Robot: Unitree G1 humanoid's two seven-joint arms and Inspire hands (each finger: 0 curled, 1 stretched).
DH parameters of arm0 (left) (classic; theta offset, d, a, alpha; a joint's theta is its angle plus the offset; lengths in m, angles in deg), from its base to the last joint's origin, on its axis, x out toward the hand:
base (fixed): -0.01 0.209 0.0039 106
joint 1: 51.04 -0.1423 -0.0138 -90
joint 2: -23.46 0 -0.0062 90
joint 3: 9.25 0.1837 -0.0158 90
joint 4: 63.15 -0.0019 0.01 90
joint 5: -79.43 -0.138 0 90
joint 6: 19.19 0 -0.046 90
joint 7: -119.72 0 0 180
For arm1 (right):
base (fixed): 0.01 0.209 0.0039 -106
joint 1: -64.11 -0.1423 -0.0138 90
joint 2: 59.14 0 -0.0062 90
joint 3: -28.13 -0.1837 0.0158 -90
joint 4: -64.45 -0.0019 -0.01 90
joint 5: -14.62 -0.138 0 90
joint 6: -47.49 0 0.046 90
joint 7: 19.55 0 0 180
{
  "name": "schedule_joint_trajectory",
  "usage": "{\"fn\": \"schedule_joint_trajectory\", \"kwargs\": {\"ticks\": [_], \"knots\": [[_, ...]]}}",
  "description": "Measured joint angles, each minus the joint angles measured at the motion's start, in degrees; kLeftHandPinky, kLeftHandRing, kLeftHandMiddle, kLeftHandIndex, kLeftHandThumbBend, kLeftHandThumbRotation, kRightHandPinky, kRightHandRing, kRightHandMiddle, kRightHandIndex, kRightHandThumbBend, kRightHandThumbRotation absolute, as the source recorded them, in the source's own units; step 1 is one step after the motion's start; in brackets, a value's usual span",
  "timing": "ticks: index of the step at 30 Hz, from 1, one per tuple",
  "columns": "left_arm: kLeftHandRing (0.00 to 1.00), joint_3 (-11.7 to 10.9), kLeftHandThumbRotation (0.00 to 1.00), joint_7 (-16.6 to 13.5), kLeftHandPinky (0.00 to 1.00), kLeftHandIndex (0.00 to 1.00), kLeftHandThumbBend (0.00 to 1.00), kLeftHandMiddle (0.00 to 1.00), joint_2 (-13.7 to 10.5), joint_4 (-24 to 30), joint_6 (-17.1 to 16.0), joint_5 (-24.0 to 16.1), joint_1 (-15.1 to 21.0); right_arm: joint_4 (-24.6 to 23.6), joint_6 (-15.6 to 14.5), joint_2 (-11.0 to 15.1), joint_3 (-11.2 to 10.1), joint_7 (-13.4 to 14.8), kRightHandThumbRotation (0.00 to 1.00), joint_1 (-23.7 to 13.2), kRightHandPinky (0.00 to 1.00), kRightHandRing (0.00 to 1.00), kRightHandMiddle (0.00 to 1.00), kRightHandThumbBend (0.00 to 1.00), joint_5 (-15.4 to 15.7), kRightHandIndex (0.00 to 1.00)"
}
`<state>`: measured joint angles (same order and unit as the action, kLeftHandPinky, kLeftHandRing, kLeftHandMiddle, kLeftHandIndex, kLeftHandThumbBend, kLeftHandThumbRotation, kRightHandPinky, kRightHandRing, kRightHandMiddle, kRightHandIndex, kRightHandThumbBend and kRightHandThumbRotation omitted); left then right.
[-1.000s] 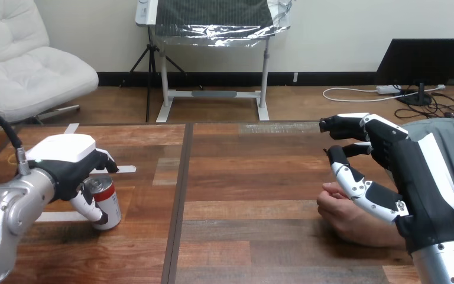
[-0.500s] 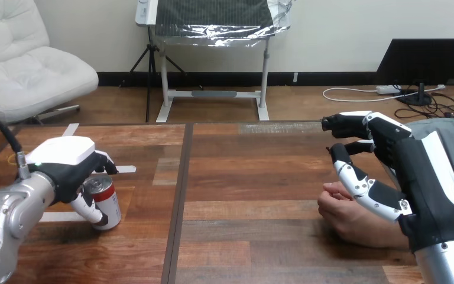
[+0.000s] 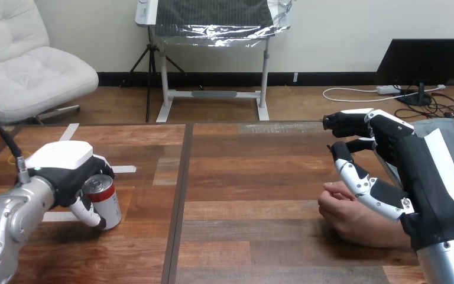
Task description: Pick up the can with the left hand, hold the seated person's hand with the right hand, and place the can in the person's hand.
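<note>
A red and white can [image 3: 106,200] with a silver top stands on the wooden table [image 3: 254,177] at the left. My left hand [image 3: 62,168] covers it from the left, fingers curled behind it and the thumb across its lower front. At the right, the person's hand [image 3: 344,208] rests on the table, loosely closed. My right hand [image 3: 411,168] hovers well above that hand and its wrist. Its fingers [image 3: 346,122] reach out to the left and its thumb [image 3: 363,183] hangs over the person's knuckles; I see no grasp.
White tape strips [image 3: 124,169] lie on the table behind the can. A dark seam [image 3: 177,201] runs front to back between the two tabletops. Open wood lies between the can and the person's hand.
My left hand has sunk a little lower and closer round the can. The right hand has barely moved; the person's hand has stayed put.
</note>
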<state>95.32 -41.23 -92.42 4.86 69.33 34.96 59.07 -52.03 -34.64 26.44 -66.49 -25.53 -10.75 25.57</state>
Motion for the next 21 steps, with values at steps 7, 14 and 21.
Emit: {"fn": "schedule_joint_trajectory", "kwargs": {"ticks": [7,14,21], "knots": [[0.74,0.43,0.11,-0.3,0.62,0.77,0.77,0.81,0.23,-1.28,0.11,-0.17,0.33,-0.01,0.02,0.03,0.0,-0.13,0.0,0.0,0.62,0.7,0.69,0.3,0.0,0.63],[0.74,1.18,0.11,-1.32,0.62,0.76,0.76,0.8,0.24,-2.89,-0.19,-0.34,0.82,-0.01,0.02,0.05,-0.02,-0.4,0.0,0.0,0.62,0.69,0.69,0.3,-0.01,0.62],[0.74,1.97,0.11,-1.82,0.63,0.77,0.75,0.8,0.24,-3.8,-0.2,-1.12,1.23,-0.01,0.02,0.05,-0.03,-0.6,0.0,0.0,0.62,0.69,0.69,0.3,-0.04,0.62]]}}
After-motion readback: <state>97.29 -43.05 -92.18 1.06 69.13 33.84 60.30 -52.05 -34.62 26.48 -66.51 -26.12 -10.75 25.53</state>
